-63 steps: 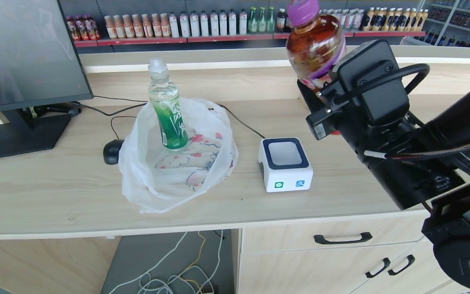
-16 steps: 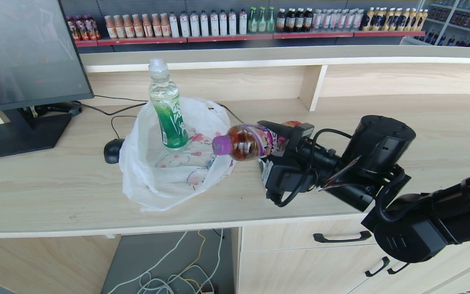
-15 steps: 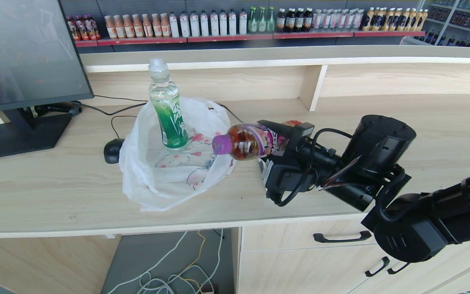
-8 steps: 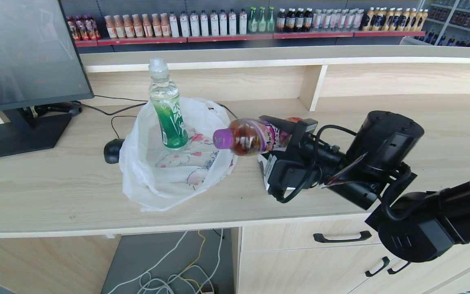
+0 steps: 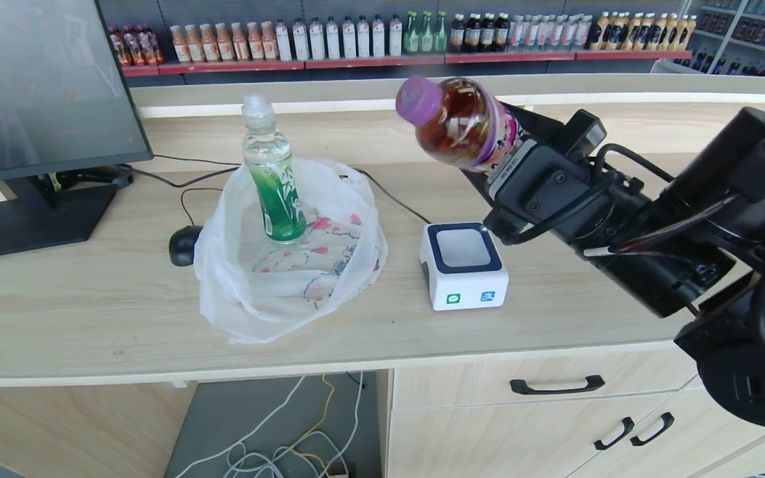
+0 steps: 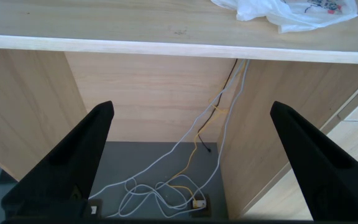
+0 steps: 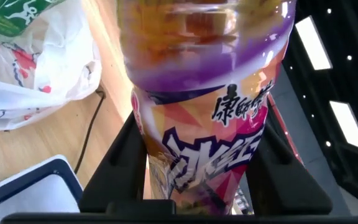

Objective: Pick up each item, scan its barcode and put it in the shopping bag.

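Now, a light-wood checkout counter (image 5: 90, 312), drink shelves (image 5: 329, 64) behind.
Right gripper (image 5: 499, 151) clamps the tea bottle (image 5: 459, 123) at twelve o'clock from the scanner (image 5: 463, 265); left gripper (image 6: 191, 106) gapes.

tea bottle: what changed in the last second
The right gripper, still shut on the tea bottle, raised it from just above the scanner, cap tipping upward; the scanner is uncovered again. The green bottle and bag stayed put.

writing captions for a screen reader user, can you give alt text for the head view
The right arm's jaws hold a purple-capped tea bottle tilted in the air above the counter, near a white barcode scanner. Left of it, a green-labelled bottle stands upright in a white shopping bag.
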Motion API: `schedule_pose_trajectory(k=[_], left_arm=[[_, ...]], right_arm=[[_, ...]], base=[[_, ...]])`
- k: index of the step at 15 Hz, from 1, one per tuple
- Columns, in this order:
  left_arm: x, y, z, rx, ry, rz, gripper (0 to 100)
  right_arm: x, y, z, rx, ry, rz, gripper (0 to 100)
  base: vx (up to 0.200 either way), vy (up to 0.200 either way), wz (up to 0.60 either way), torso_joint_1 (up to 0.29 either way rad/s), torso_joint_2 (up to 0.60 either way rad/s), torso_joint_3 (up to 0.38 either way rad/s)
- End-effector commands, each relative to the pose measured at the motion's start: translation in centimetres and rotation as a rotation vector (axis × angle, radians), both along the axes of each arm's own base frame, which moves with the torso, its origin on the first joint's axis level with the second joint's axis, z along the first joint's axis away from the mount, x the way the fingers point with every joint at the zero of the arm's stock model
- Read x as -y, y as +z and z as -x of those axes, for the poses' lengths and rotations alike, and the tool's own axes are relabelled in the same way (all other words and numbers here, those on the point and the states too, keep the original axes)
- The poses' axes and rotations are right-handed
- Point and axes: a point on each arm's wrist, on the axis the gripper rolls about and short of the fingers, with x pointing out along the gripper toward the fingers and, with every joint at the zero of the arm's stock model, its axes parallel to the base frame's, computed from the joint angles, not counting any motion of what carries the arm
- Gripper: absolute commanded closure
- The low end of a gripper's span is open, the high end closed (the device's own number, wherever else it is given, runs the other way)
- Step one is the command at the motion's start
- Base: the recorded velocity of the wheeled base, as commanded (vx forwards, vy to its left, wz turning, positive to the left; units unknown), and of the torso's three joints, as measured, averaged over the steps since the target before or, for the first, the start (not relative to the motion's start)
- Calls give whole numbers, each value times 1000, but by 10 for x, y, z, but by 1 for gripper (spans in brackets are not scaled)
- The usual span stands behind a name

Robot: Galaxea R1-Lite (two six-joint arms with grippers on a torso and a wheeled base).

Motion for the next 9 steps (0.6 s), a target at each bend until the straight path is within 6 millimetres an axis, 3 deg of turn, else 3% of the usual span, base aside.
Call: schedule_pose_trajectory(k=[1,5,9], left_arm=[[0,0,0,1,0,0,0],[0,0,0,1,0,0,0],[0,0,0,1,-1,0,0]], right_arm=[[10,16,13,9,4,-78,100],[17,27,17,-38,53,-288,100],[42,22,19,-112,65,-415,100]], base=[[0,0,0,0,0,0],[0,0,0,0,0,0],[0,0,0,0,0,0]])
